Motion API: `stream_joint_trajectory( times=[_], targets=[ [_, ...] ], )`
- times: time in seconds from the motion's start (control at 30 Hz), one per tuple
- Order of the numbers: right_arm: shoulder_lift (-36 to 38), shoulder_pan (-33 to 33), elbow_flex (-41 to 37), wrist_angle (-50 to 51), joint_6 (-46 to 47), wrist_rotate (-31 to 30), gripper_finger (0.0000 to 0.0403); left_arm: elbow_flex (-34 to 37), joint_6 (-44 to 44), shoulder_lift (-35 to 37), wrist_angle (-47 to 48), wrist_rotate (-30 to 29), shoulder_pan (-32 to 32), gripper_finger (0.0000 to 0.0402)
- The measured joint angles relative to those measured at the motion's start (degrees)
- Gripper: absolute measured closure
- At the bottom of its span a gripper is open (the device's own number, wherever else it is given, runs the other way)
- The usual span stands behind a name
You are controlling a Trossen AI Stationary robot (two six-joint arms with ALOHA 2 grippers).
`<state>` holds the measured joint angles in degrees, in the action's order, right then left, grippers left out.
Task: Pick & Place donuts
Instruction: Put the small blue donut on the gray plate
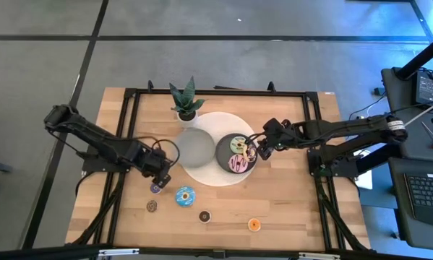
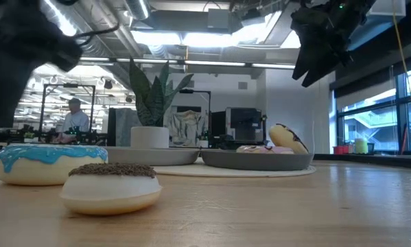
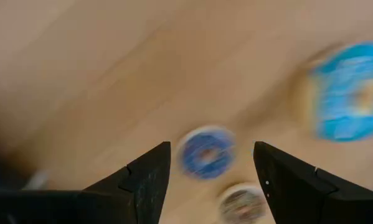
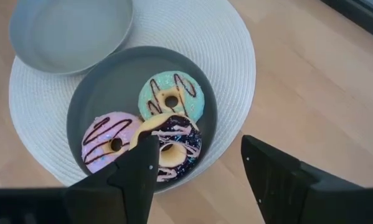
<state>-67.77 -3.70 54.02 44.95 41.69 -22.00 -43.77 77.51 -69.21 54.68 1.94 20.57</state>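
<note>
My left gripper (image 1: pixel 159 180) is open above the table, and a small purple-iced donut (image 3: pixel 206 152) lies on the wood below the gap between its fingers, also seen in the high view (image 1: pixel 155 188). A larger blue donut (image 1: pixel 185 196) and a small brown donut (image 3: pixel 241 202) lie beside it. My right gripper (image 4: pixel 198 168) is open and empty above the right rim of a dark grey plate (image 1: pixel 222 148). The plate holds a pale green donut (image 4: pixel 171 98), a pink donut (image 4: pixel 111 143) and a dark purple one (image 4: pixel 174 144) that leans on the others.
A light grey plate (image 1: pixel 194 146) shares a round white mat (image 1: pixel 210 177) with the dark plate. A potted plant (image 1: pixel 186 101) stands behind them. Another small brown donut (image 1: pixel 204 215) and an orange one (image 1: pixel 254 224) lie near the front edge. A black frame (image 1: pixel 129 94) borders the table.
</note>
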Motion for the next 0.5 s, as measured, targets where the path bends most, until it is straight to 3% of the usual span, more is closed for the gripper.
stream_joint_trajectory(
  times=[0.13, 0.5],
  targets=[
    [-0.27, 0.0, 0.01, -0.06, -0.01, -0.27, 0.0177, 0.02, 6.51, -2.89, 1.58, -0.05, 2.54, 0.0178],
    [-0.5, 0.0, 0.0, -0.17, 0.02, -0.43, 0.0177, 0.02, 10.37, -11.82, -0.92, 4.09, 5.32, 0.0178]
  ],
)
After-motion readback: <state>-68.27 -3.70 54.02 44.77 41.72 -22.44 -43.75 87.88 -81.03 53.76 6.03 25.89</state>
